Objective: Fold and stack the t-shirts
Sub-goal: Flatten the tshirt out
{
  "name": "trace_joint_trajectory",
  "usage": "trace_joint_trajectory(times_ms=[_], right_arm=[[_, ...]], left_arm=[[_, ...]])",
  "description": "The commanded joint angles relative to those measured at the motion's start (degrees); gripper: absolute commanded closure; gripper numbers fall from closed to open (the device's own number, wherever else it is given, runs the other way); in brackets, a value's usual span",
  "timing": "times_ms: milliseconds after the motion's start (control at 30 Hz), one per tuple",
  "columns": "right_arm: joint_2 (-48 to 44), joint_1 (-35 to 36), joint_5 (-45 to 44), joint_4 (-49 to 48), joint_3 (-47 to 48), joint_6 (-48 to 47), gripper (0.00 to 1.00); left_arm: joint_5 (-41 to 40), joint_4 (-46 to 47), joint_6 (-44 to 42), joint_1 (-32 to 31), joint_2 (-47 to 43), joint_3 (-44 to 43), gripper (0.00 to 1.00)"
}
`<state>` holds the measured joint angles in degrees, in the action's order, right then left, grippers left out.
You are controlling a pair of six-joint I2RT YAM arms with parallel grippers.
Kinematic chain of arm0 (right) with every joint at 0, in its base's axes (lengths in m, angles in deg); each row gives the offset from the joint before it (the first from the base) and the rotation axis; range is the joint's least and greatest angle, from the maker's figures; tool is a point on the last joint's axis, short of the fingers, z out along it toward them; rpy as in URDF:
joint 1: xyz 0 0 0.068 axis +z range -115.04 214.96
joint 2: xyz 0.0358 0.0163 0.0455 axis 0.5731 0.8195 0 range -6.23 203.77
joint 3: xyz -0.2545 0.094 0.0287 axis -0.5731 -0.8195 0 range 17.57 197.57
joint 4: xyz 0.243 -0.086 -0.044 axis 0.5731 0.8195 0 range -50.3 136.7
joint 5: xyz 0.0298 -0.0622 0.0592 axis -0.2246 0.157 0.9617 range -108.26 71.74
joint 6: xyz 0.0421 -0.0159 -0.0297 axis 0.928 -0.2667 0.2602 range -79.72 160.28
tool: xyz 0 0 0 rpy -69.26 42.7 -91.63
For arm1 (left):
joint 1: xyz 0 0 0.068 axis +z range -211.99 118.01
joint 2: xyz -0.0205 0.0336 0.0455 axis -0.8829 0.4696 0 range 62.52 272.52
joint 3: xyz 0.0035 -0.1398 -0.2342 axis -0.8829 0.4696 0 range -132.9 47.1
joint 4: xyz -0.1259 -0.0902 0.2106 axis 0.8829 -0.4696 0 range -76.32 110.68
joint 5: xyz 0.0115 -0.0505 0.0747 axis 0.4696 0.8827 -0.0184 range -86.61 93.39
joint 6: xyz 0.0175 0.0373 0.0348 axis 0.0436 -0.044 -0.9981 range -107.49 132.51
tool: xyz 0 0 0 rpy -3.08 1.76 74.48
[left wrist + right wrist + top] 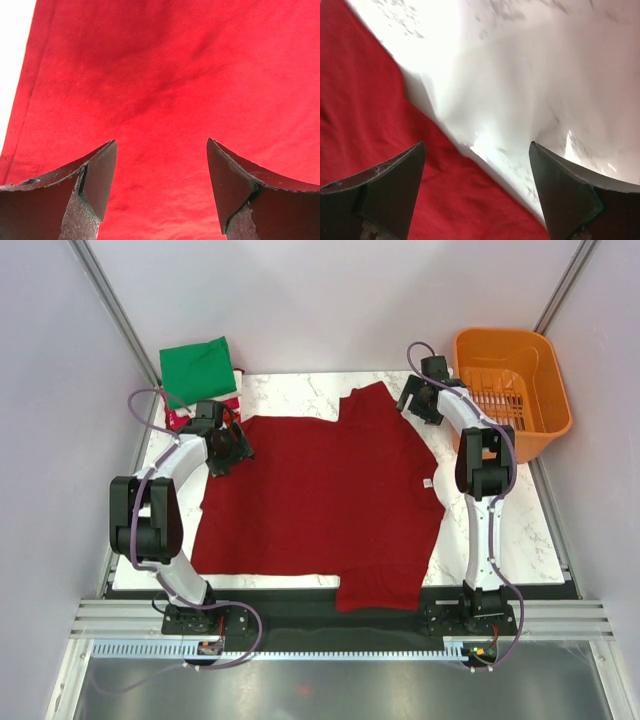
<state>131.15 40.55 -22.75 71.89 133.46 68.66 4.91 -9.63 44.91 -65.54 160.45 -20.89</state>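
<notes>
While the dark red t-shirt (320,500) lies spread on the table (520,530), left gripper (161,141) jaws apart above its far-left corner, right gripper (477,144) jaws apart astride its far-right edge, white marble beyond.

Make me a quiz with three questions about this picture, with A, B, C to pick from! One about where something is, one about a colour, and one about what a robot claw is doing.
1. Where is the basket?
A. back right
B. back left
C. front middle

2. What colour is the top shirt at the back left?
A. blue
B. green
C. yellow

3. How is the left gripper over the red shirt?
A. shut on it
B. open
C. shut, empty

Answers:
1 A: it sits by the far right corner of the table.
2 B: green cloth lies on top there.
3 B: the left wrist view shows its jaws wide apart, with nothing between them.
</notes>
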Motion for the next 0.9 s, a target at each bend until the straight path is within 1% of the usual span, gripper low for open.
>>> trace_joint_trajectory(times_ms=[0, 67, 133, 200, 233, 333, 367, 467, 667, 767, 800, 867], right_arm=[[2.0, 0.2, 3.3, 3.4, 7.1, -2.6, 0.08], [-1.1, 1.8, 3.4, 2.4, 6.1, -4.5, 0.08], [-5.3, 3.6, -0.8, 2.3, 3.0, -6.3, 0.06], [-7.6, 4.1, -2.0, 1.9, -0.9, -6.1, 0.06], [-8.5, 4.1, -1.8, 1.5, -2.0, -6.1, 0.07], [-7.1, 4.2, -0.5, 1.8, -3.1, -6.3, 0.09], [-6.3, 4.2, 0.0, 2.2, -2.9, -6.4, 0.1], [-3.5, 4.2, 0.0, 3.2, -1.4, -6.1, 0.11], [1.2, 4.2, -2.3, 4.6, 2.8, -6.8, 0.12], [2.5, 4.4, -1.9, 5.1, 3.6, -6.9, 0.14], [2.8, 4.5, -1.8, 5.0, 3.5, -7.0, 0.18], [3.1, 5.2, -1.6, 5.0, 3.3, -7.2, 0.21]], left_arm=[[-1.3, 1.9, 2.0, -0.4, -0.5, -3.4, 0.21], [-1.3, 1.9, 2.0, -0.8, -1.9, -2.9, 0.21], [-1.3, 1.9, 2.0, -0.8, -4.2, -1.5, 0.21], [-1.3, 1.9, 2.0, -0.8, -5.6, -0.2, 0.21], [-2.0, 1.6, 0.6, -0.8, -6.6, 0.2, 0.2], [-0.4, 0.8, -0.6, -0.8, -11.1, 2.6, 0.2], [-0.6, 0.5, -0.9, -0.8, -13.5, 3.1, 0.2], [-0.7, -1.0, -2.2, -0.8, -17.2, 4.7, 0.19], [-1.3, -2.1, -3.6, -0.7, -20.8, 8.5, 0.18], [0.1, -2.4, -3.7, 0.0, -21.6, 9.6, 0.18], [0.7, -2.7, -4.4, 0.2, -21.6, 9.4, 0.18], [1.0, -3.3, -5.3, 0.4, -21.7, 8.9, 0.18]])
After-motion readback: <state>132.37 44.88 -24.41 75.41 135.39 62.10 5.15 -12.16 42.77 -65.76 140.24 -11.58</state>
